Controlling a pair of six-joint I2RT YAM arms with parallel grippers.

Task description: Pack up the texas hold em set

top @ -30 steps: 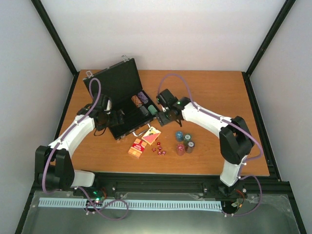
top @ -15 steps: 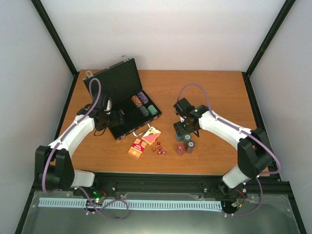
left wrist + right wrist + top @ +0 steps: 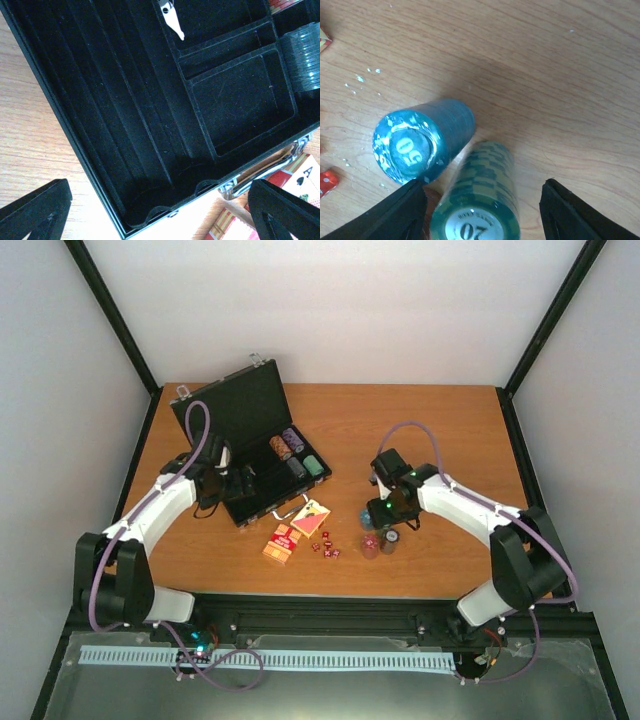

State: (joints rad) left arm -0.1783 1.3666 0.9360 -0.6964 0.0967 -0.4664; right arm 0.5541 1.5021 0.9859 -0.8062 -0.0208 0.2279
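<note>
Early days: a few multicoloured chip stacks (image 3: pixel 293 452) are in the open black hinged briefcase (image 3: pixel 240 415). The other stacks (image 3: pixel 372 546), orange card boxes (image 3: pixel 281 544) and red dice (image 3: pixel 325 548) are loose beside it. My right hand (image 3: pixel 482 184) is half-open astride a green chip stack (image 3: pixel 470 220), gripping nothing. The left hand (image 3: pixel 159 184) is wide open, empty.

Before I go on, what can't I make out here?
- Top view: the right gripper hides the green chip stack beneath it; contact unclear.
- Right wrist: that stack runs off the bottom edge; a die off the left.
- Left wrist: dark chip stack in the case cut by right edge, glare-washed.
- Top view: dice too small to read.
</note>
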